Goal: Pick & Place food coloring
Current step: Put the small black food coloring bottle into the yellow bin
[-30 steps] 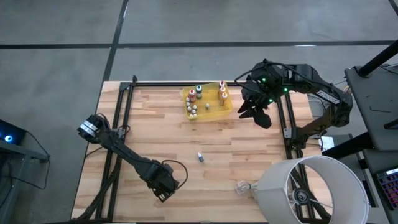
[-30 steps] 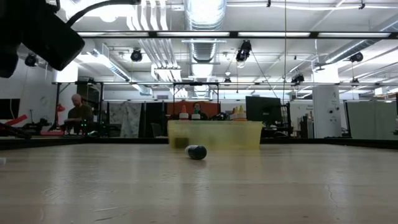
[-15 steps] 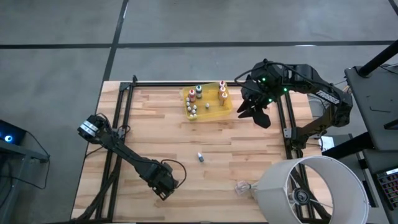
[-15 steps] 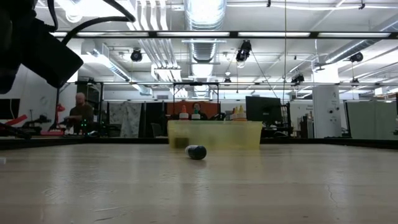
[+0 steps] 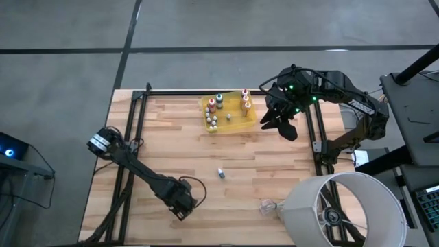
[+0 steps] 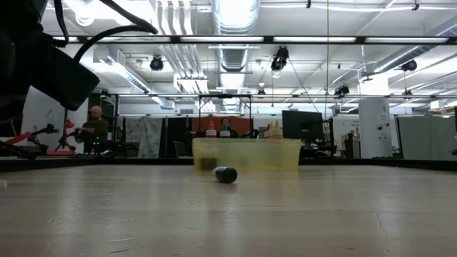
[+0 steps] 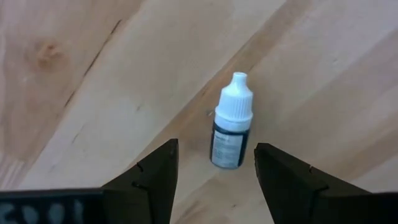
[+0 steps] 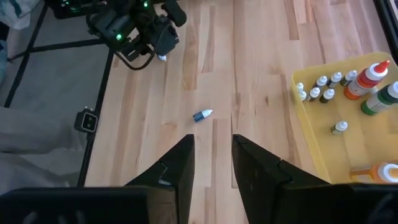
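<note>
My left gripper [image 7: 216,163] hangs open near the table's front edge, pointing down near a small dark food coloring bottle with a white cap [image 7: 231,129]. The bottle lies on its side on the wood, and the fingers hang short of it without touching it. The same bottle [image 5: 221,173] lies on its side at mid-table, also in the low view [image 6: 225,174]. More bottles stand in the yellow tray [image 5: 233,123] at the back. My right gripper [image 5: 281,125] hangs open, high beside the tray's right end, holding nothing.
A clear crumpled plastic scrap [image 5: 266,206] lies near the front edge, next to a large white lampshade [image 5: 343,209] at the front right corner. Black frame rails [image 5: 130,137] run along the table's left and right sides. A person [image 6: 89,128] sits in the room beyond.
My left gripper has sunk a little toward the table, still open. The right arm and the bottles have kept still.
</note>
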Motion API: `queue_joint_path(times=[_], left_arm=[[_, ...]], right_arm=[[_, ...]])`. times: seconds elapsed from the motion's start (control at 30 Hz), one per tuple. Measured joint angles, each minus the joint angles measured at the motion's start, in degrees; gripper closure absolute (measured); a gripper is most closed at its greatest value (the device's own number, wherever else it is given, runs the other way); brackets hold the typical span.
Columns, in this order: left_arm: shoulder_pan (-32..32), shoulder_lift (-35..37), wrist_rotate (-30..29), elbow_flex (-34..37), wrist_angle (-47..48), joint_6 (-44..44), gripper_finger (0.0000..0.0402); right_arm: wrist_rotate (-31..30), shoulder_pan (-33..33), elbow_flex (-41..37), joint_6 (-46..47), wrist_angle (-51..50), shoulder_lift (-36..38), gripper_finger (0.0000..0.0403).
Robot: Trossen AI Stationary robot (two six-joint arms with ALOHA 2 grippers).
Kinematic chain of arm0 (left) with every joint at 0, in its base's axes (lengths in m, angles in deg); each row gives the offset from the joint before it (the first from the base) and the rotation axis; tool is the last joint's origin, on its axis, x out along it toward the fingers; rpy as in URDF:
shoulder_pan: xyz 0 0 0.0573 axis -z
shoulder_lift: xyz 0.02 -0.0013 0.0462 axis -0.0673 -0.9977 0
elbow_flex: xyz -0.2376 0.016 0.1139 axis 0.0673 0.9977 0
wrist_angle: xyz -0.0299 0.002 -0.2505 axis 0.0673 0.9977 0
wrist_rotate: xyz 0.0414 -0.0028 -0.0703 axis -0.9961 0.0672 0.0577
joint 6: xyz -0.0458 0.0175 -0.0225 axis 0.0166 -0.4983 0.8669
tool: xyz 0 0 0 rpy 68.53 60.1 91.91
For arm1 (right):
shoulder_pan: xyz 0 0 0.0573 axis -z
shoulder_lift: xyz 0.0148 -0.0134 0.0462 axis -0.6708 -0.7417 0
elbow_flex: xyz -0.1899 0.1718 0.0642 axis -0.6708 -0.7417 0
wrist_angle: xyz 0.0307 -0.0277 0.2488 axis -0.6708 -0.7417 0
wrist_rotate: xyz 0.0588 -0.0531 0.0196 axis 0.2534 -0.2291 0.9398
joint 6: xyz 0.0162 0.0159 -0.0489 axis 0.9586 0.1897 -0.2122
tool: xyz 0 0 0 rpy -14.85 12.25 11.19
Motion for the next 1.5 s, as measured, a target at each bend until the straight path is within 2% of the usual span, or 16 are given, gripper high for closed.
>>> queue_joint_path(times=[0.93, 1.5], left_arm=[[-0.15, -2.08, 1.12, -0.31, -0.85, -0.76, 0.024], [-0.37, -2.11, 2.41, -0.26, -1.04, -0.95, 0.0307]], right_arm=[[-0.02, -0.01, -0.02, -0.01, 0.05, -0.02, 0.0298], [-0.06, 0.0, -0.02, -0.06, 0.1, -0.02, 0.03]])
